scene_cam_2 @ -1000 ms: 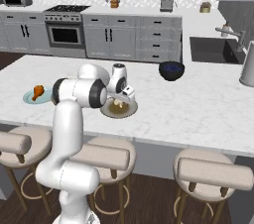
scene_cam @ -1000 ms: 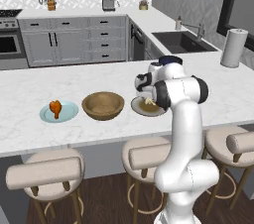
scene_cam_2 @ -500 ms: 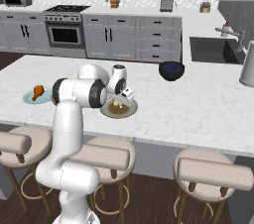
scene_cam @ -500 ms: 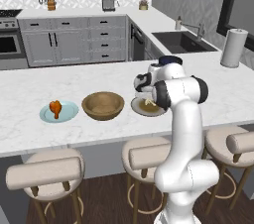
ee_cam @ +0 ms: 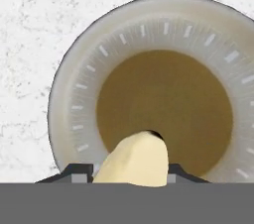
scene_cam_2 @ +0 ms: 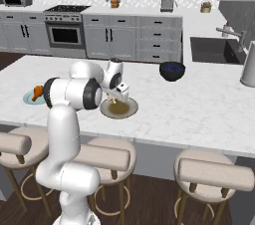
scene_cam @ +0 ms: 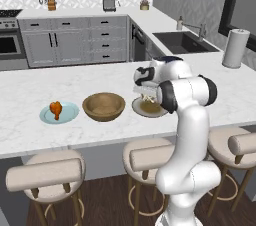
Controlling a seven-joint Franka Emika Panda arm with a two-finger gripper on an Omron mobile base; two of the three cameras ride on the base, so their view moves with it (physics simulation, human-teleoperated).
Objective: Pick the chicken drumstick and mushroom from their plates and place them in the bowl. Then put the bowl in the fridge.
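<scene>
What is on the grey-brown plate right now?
Nothing; the mushroom is held above the grey-brown plate, with the gripper closed around it, a fingertip on each side. Its lower part is hidden by the fingers.

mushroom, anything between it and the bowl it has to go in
Nothing visible does. The mushroom sits between the fingertips of the gripper over the grey-brown plate, and the bowl stands right beside that plate with only bare counter between them. The bowl's inside looks empty.
</scene>
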